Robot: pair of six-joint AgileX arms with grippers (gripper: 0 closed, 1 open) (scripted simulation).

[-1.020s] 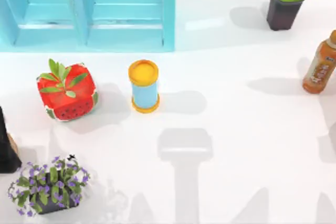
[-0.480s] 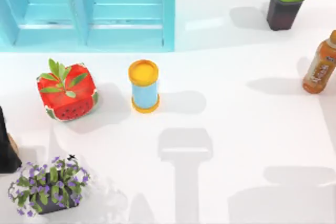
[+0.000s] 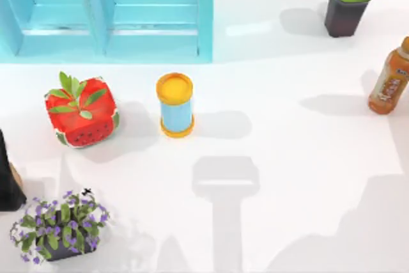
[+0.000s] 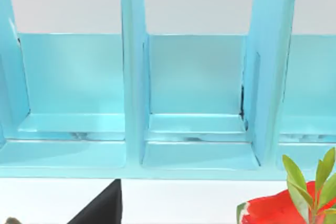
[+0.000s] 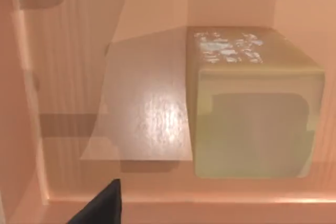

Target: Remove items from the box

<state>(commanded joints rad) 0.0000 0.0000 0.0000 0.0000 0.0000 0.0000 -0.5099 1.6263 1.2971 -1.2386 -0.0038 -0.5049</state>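
In the right wrist view I look down into the box (image 5: pixel 157 19), with peach wooden walls and floor. One of the items, a yellowish-green cube (image 5: pixel 254 108) with a pale mark on its top face, rests on the floor against one wall. A dark tip of my right gripper (image 5: pixel 100 208) shows at the picture's edge, apart from the cube and with nothing in it. In the left wrist view a dark tip of my left gripper (image 4: pixel 102 208) hangs before the blue shelf (image 4: pixel 194 150), also holding nothing.
On the white table stand the blue shelf (image 3: pixel 153 36) at the back left, a watermelon-print cube (image 3: pixel 82 112), a blue cylinder with yellow lid (image 3: pixel 175 105), a purple-flowered plant (image 3: pixel 59 225), a potted succulent (image 3: pixel 348 6), a bottle (image 3: pixel 391 80) and a dark object (image 3: pixel 6 180).
The arm shadow at the table's front right has spread and shifted across that corner. Nothing on the table has moved.
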